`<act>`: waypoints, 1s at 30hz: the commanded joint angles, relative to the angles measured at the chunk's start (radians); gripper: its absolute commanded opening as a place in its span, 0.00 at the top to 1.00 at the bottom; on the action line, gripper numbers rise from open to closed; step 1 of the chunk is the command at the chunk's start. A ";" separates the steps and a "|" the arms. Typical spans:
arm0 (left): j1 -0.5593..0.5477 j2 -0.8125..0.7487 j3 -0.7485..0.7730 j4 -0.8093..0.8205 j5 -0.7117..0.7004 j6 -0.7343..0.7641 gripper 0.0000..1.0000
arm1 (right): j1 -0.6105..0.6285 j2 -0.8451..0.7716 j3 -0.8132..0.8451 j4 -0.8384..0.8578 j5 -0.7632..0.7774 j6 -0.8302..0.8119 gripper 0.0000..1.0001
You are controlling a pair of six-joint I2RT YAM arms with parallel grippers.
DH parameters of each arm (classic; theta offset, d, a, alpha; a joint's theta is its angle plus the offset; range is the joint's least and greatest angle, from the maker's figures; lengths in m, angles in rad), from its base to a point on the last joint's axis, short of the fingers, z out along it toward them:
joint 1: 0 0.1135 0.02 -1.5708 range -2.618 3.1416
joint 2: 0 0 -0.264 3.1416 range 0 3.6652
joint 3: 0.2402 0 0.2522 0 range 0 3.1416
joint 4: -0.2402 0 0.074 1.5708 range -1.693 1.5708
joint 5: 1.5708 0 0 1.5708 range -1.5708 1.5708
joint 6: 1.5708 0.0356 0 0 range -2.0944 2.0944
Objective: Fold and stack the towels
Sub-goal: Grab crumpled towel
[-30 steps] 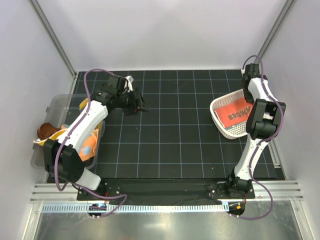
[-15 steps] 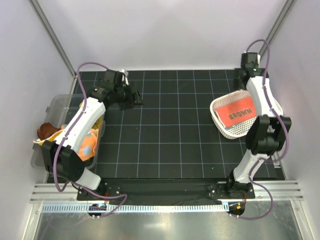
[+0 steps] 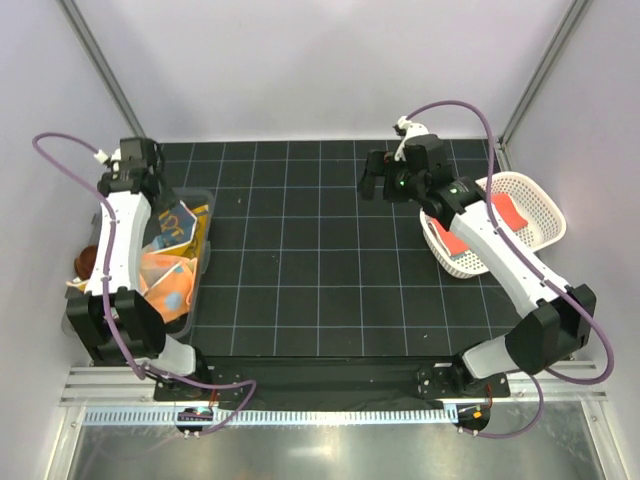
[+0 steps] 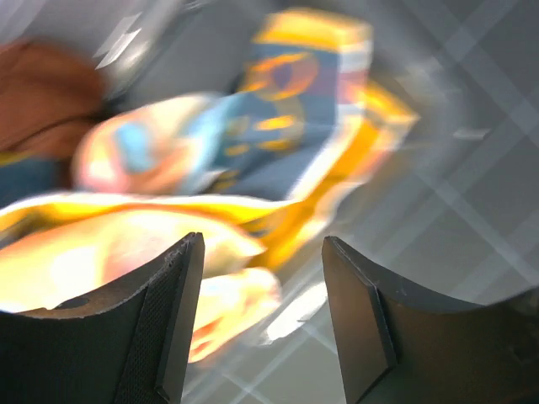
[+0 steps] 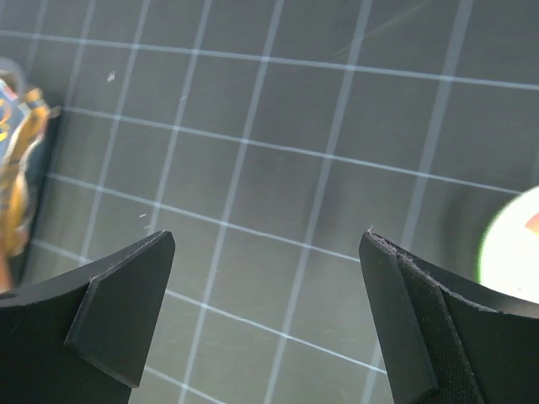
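Observation:
The towels lie in two places. A clear bin (image 3: 190,290) on the left holds an orange polka-dot towel (image 3: 165,282), a blue and yellow patterned one (image 3: 172,222) and a rust-brown one (image 3: 85,262). They show blurred in the left wrist view, the patterned towel (image 4: 295,93) above the orange towel (image 4: 126,244). My left gripper (image 3: 138,180) (image 4: 263,320) hangs open above the bin's far end, holding nothing. A red-orange towel (image 3: 508,212) lies in the white basket (image 3: 545,205) on the right. My right gripper (image 3: 383,183) (image 5: 268,252) is open and empty over the mat, left of the basket.
The black grid mat (image 3: 320,270) covers the table between bin and basket. The right forearm (image 3: 490,240) crosses over the basket. Grey walls and metal posts close in the back and sides. The basket's rim (image 5: 515,244) shows at the right wrist view's edge.
The right gripper opened and swung left from above the basket to over the mat, leaving the red-orange towel inside. The left arm swung from the mat's back middle to above the bin.

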 commanded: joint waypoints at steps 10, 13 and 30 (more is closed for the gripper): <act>0.014 -0.176 -0.365 -0.137 -0.320 -0.026 0.38 | 0.036 0.047 0.003 0.107 -0.139 0.036 0.01; 0.017 -0.181 -0.415 -0.094 -0.376 -0.031 0.40 | 0.038 0.035 -0.001 0.092 -0.153 0.025 0.00; 0.026 -0.210 -0.200 -0.179 -0.388 0.032 0.55 | 0.039 -0.099 -0.004 0.029 -0.150 0.030 0.00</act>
